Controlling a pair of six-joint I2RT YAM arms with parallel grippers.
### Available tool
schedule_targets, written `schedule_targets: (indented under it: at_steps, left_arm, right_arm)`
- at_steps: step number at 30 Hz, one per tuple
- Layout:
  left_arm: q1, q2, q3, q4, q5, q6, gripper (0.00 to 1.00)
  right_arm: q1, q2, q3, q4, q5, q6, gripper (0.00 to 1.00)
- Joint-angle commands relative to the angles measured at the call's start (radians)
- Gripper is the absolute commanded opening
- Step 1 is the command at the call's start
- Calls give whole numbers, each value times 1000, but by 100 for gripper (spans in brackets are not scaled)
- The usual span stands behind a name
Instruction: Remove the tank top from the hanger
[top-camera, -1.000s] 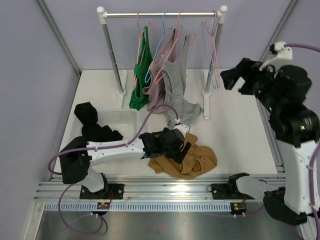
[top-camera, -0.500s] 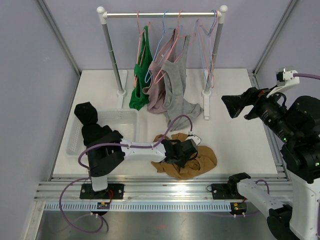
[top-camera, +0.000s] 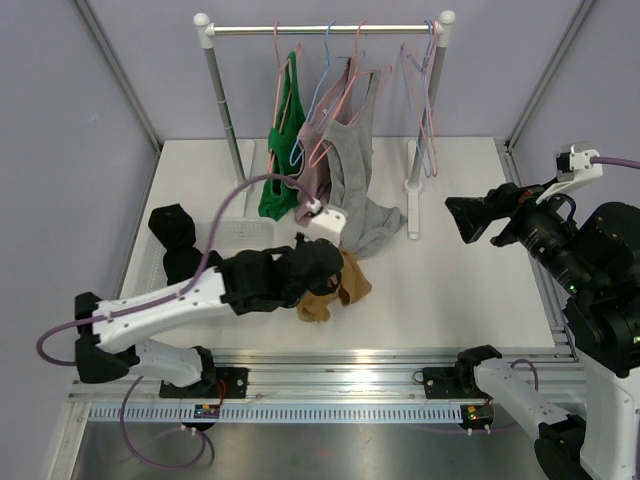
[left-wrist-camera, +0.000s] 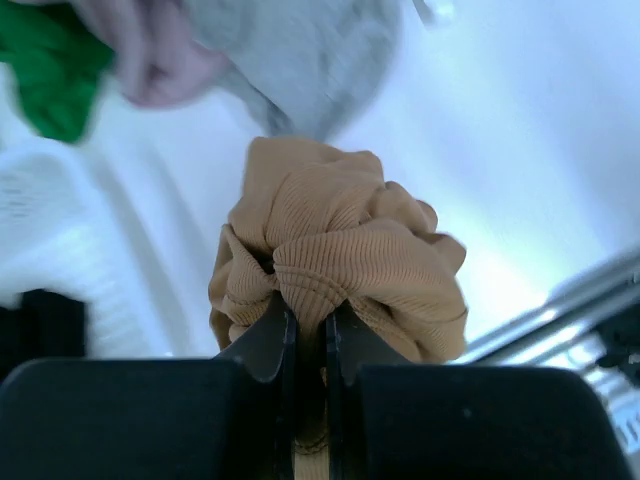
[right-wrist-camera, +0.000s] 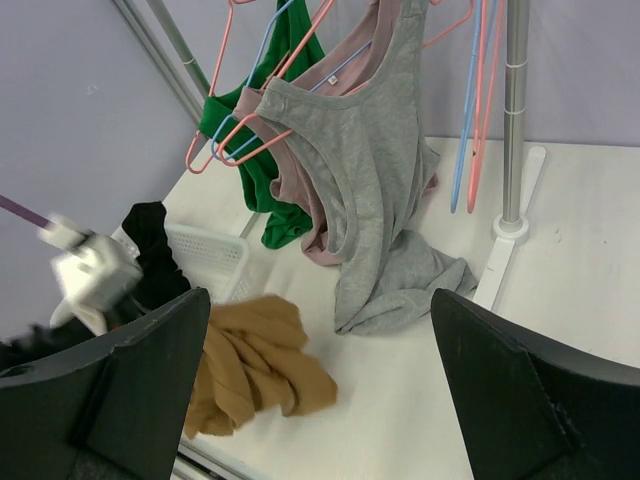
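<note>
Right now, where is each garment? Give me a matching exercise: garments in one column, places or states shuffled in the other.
1. tan top
2. grey top
3. green top
4. black clothes

A. at the basket
B. hem pooled on the table
C. clamped in the left gripper
D. leftmost on the rail

Pairs: 1-C, 2-B, 3-D, 4-A

Right table (top-camera: 470, 290) open; hung tank tops (top-camera: 350, 170), rack post (top-camera: 430, 110) likely crowd rear.
</note>
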Motion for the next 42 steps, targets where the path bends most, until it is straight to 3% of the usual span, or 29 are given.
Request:
schedule_targets:
  at_steps: [1, 7, 16, 17, 19, 20, 24, 28, 33, 34, 39, 40, 42]
  left_arm:
    - [32, -86, 113, -226, -257, -21, 0]
    - [265, -209, 178, -288, -243, 67, 0]
    - [867, -239, 45, -231, 77, 186, 0]
    - [983, -221, 31, -231, 138, 186, 3]
    - [1072, -168, -27, -212, 199, 209, 17]
    - [1119, -148, -41, -208, 219, 213, 34]
    - [1127, -88, -91, -175, 306, 222, 60]
    - [1126, -60, -114, -173, 404, 242, 71]
    - [1126, -229, -85, -175, 386, 223, 88]
    - [1126, -273, -86, -164, 421, 222, 99]
    - [1121, -567, -185, -18, 688, 248, 99]
    - [1120, -597, -201, -11, 781, 255, 99]
    - [1118, -647, -242, 34, 831, 256, 99]
  right_arm:
    - [0, 2, -3, 45, -2, -10, 99]
    - [-2, 0, -16, 79, -25, 13, 99]
    - [-2, 31, -4, 137, -79, 43, 100]
    - [0, 43, -1, 142, -97, 48, 99]
    - [-2, 61, 2, 160, -123, 57, 100]
    - [0, 81, 4, 168, -151, 63, 99]
    - [-2, 166, 25, 191, -209, 91, 99]
    - [0, 299, 66, 229, -307, 134, 100]
    - [35, 445, 161, 240, -279, 183, 99]
    - [59, 486, 195, 235, -201, 179, 99]
    - [162, 616, 292, 232, 42, 172, 100]
    - [177, 655, 316, 240, 91, 177, 99]
    - [202, 699, 355, 243, 143, 188, 99]
